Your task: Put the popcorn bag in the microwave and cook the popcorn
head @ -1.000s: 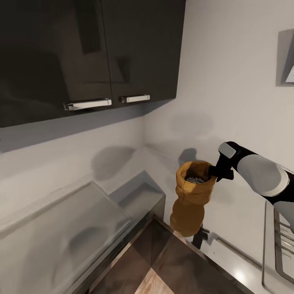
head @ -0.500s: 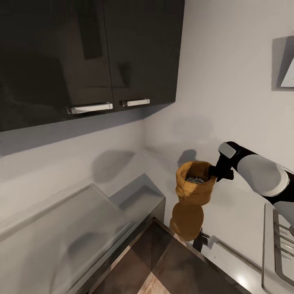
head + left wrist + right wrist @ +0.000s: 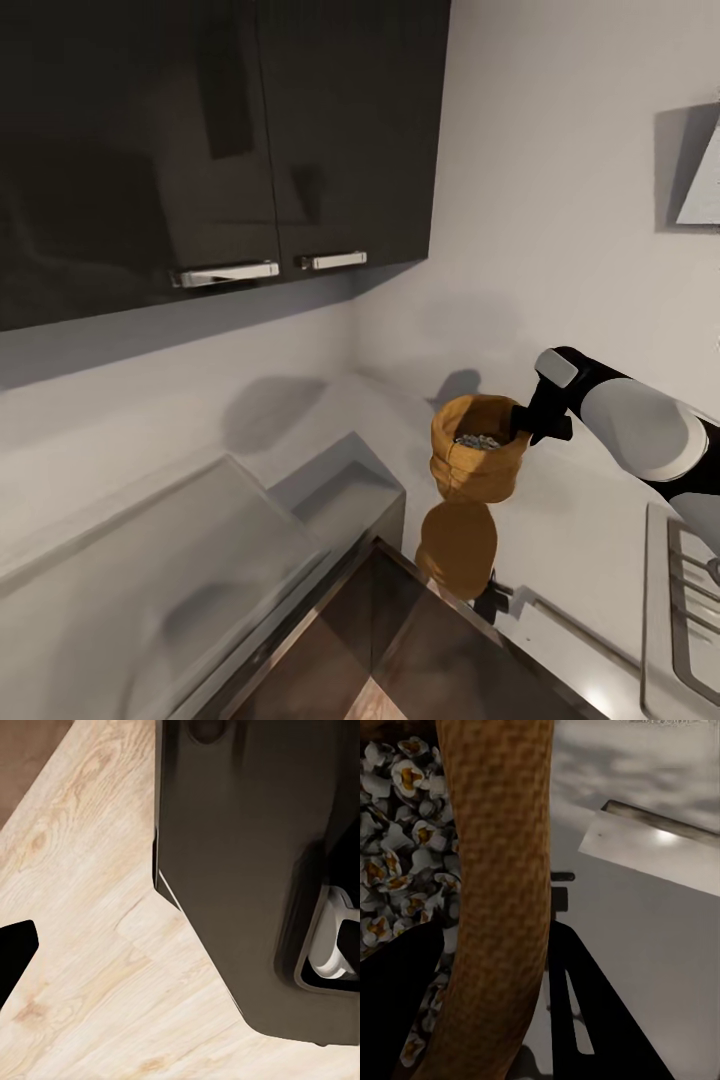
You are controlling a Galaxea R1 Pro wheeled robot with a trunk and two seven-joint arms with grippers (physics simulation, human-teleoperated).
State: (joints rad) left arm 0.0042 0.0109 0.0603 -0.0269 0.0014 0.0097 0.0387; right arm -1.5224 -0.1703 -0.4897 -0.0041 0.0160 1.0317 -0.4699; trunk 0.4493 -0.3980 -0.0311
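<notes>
Head view: right hand (image 3: 522, 418) grips popcorn bag (image 3: 478, 458) rim above glossy countertop (image 3: 590, 540); left hand's state seems undeterminable.

R arm out, right gripper (image 3: 522, 418) clamped; L finger (image 3: 15, 954) seemingly idle.

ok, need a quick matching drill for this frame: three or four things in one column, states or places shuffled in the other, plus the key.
Column 1:
1. tan-orange cloth popcorn bag
2. grey-white popcorn kernels
3. glossy dark wall cabinets
4. right pincer

Column 2:
A. heaped inside the open sack
B. closed, steel bar handles along the lower edge
C. clamped on the thick rolled rim, one finger inside, one outside
D. hanging in the air over the pale grey glossy countertop

Pairs: 1-D, 2-A, 3-B, 4-C
</notes>
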